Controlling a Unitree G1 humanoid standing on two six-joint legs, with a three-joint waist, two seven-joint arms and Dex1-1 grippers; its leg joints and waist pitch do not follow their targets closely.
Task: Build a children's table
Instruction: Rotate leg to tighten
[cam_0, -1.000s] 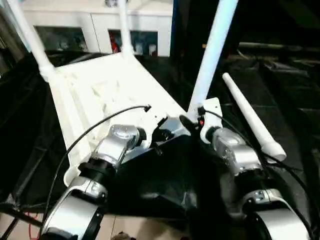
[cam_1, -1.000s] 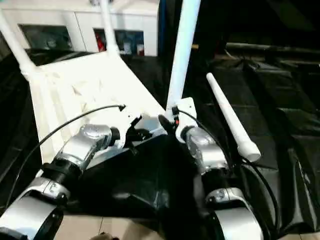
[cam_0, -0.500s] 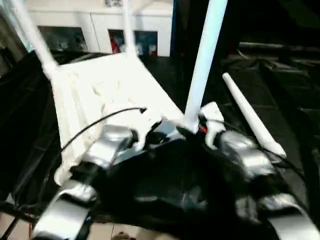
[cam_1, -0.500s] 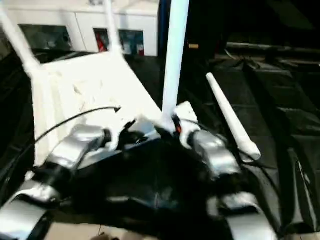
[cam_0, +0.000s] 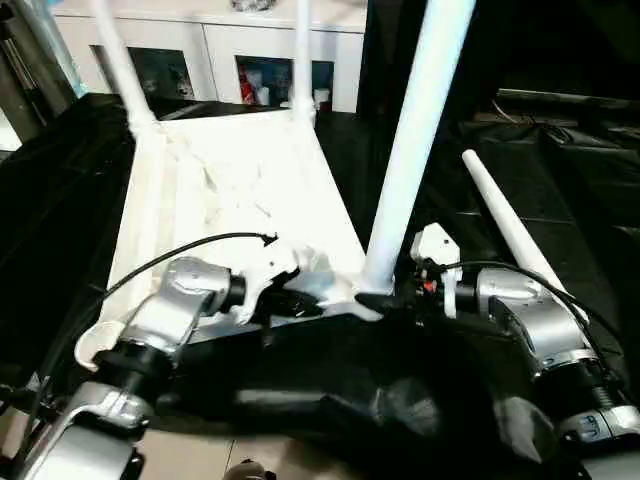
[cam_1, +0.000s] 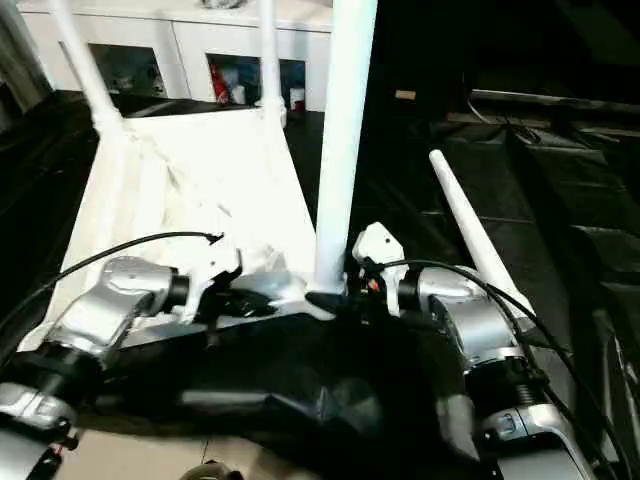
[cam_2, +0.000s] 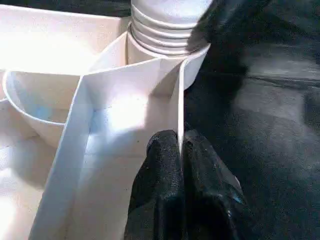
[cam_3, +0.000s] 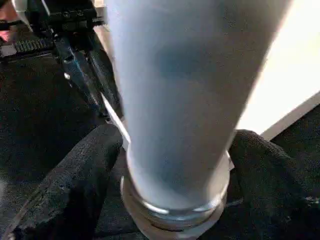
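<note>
Since a second ago we have kept the leg (cam_0: 415, 150) nearly upright; right hand (cam_3: 170, 165) grasps its base, left hand (cam_2: 181, 165) pinches a table rib (cam_2: 180, 107). No legible writing; leg's top seems cut off.

1. Upright leg (cam_0: 415, 140) and both far legs (cam_0: 118, 65) cut off by the top edge.
2. Near-left corner socket (cam_0: 100, 343) partly hidden behind the left forearm.
</note>
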